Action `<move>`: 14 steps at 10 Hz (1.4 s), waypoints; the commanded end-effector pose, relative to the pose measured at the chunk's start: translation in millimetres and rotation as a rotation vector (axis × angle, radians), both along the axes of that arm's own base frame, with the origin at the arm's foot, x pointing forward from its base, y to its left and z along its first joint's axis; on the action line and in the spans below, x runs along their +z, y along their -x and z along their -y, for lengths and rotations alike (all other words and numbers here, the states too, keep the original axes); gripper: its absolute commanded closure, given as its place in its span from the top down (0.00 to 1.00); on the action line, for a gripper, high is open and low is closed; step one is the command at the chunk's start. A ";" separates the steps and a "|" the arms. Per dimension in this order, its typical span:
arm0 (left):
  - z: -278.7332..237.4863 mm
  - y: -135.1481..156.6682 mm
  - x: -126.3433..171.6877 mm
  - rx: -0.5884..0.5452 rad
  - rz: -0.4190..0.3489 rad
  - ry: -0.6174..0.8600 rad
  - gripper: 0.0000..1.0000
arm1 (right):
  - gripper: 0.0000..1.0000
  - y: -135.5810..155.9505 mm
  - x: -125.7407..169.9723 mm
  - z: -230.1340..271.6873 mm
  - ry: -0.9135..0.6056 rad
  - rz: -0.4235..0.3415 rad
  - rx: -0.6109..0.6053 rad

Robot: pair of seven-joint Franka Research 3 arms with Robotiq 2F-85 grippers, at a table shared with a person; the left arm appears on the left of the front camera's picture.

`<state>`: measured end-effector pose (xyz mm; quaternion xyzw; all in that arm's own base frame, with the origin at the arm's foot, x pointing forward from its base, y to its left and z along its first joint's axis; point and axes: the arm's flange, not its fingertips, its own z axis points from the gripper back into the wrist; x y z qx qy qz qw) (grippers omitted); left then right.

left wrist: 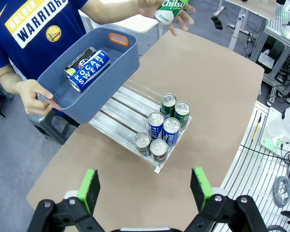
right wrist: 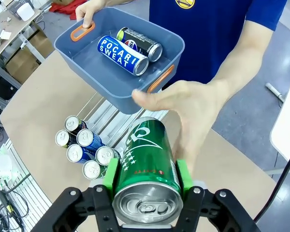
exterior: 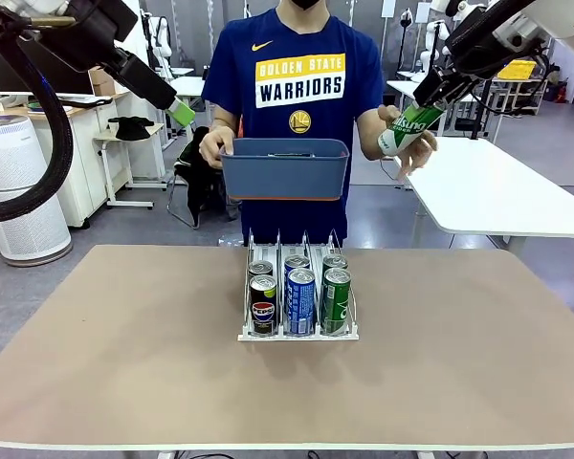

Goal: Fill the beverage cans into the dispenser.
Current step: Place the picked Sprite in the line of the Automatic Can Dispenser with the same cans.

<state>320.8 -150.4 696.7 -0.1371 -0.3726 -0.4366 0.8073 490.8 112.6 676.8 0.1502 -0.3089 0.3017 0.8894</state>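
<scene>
right wrist view shows your right gripper (right wrist: 146, 177) clamped mid-body on the green can (right wrist: 144, 154), likely smooth, thin-walled and dentable, so squeeze lightly; left gripper (left wrist: 145, 187) is spread, empty.

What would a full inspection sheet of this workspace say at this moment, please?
Surface: brown table, carrying the dispenser mid-table.
Job's things: dispenser holds six cans, two per lane, in black, blue and green. A blue-grey tub, held up by a person's hand, contains a blue can and a black can.
Clutter: nothing seen.
Grippers: left tool open, raised; right tool shut on a green can, the person's other hand open beside it.
Cables: black hose looping off the left arm.
Surroundings: white air purifier, white side table.
</scene>
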 end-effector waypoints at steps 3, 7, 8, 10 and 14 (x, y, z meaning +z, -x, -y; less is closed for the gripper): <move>-0.9 -0.7 -0.4 0.008 0.001 0.005 1.00 | 0.00 1.1 2.7 0.9 0.002 0.009 -0.003; -0.9 -0.7 -0.4 0.008 0.001 0.005 1.00 | 0.00 1.1 2.7 0.9 0.002 0.009 -0.003; -0.9 -0.7 -0.4 0.008 0.001 0.005 1.00 | 0.00 1.1 2.7 0.9 0.002 0.009 -0.003; -0.9 -0.7 -0.4 0.008 0.001 0.005 1.00 | 0.00 1.1 2.7 0.9 0.002 0.009 -0.003; -0.9 -0.7 -0.4 0.008 0.001 0.005 1.00 | 0.58 38.3 0.7 -12.9 0.037 -0.045 -0.057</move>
